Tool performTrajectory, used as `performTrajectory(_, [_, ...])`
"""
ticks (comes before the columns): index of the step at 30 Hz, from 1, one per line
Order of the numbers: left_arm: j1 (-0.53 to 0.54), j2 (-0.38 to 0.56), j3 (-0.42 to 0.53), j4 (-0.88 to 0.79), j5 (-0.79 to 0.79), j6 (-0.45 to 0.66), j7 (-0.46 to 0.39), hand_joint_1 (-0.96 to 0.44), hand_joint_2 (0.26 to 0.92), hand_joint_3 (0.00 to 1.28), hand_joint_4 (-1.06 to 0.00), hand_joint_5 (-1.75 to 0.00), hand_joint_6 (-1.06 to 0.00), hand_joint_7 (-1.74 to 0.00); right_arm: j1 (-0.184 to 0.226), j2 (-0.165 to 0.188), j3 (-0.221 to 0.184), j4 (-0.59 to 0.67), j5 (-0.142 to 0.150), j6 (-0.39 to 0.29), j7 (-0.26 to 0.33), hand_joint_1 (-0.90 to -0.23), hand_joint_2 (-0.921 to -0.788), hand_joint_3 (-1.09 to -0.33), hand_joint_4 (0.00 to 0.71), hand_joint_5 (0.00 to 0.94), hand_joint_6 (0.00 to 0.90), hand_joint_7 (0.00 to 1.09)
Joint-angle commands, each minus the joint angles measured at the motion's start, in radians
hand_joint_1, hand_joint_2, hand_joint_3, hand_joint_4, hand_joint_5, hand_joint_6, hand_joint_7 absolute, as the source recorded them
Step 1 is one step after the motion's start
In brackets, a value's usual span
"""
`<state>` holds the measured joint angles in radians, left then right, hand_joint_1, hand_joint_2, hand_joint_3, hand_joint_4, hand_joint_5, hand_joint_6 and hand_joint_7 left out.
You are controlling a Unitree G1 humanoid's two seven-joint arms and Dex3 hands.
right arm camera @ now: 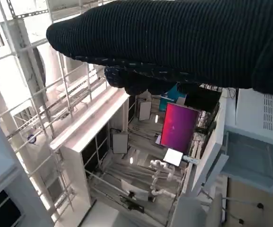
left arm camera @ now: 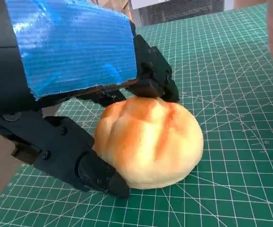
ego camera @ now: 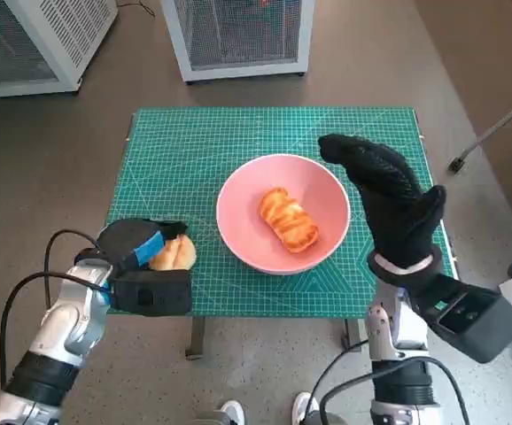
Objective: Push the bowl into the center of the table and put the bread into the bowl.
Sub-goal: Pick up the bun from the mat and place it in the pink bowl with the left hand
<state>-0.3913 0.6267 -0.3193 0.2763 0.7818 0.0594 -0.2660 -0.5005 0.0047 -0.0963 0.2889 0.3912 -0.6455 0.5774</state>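
Green gridded cutting mat (ego camera: 194, 150) covers the small table, and two white mesh-fronted cabinets stand on the grey floor beyond its far edge, one behind the middle (ego camera: 238, 35) and one at the far left (ego camera: 34, 40). A person's white shoes (ego camera: 265, 412) show at the near edge of the floor, between the robot's forearms.

Near the middle of the mat sits the round pink bowl (ego camera: 238, 199), and a glazed, ridged golden pastry (ego camera: 288, 220) already lies inside it, tilted across the bottom. The right hand in its black knitted glove (ego camera: 389, 195) hangs upright just beside the bowl's right rim, its fingertips above the far right part of the rim. It does not touch the bowl, and the pictures do not settle how its fingers are set; the right wrist view shows only the glove (right arm camera: 174, 42) as a dark band against a room interior.

A round pale-orange bread bun (left arm camera: 148, 142) rests on the mat at the left, close to the bowl. The left hand with blue tape over its back (ego camera: 141, 257) closes on this bun. In the left wrist view one black finger (left arm camera: 150, 85) presses its top while another presses its lower side, so the bun is pinched between them, still down on the mat.
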Motion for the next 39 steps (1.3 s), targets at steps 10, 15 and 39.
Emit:
performTrajectory(10, [0.031,0.031,-0.001,-0.045,-0.01,-0.016,-0.035,0.0,0.92,0.13,-0.67,-1.29,-0.53,-1.17,0.022,0.003,0.004,0.007,0.015,0.015,0.002,-0.429,-0.854,-0.632,0.34,0.002,-0.001,0.81])
performTrajectory(15, [0.036,0.045,0.027,-0.106,-0.024,-0.004,-0.062,0.0,0.92,0.13,-0.65,-1.25,-0.52,-1.22,0.022,0.002,0.005,0.006,0.022,0.021,0.006,-0.429,-0.853,-0.632,0.34,0.002,-0.001,0.81])
performTrajectory(39, [-0.149,0.038,0.211,-0.448,-0.103,0.066,-0.124,0.0,0.92,0.11,-0.67,-1.24,-0.54,-1.18,0.006,-0.004,-0.002,0.029,0.045,0.027,0.027,-0.43,-0.856,-0.624,0.34,0.002,-0.001,0.81])
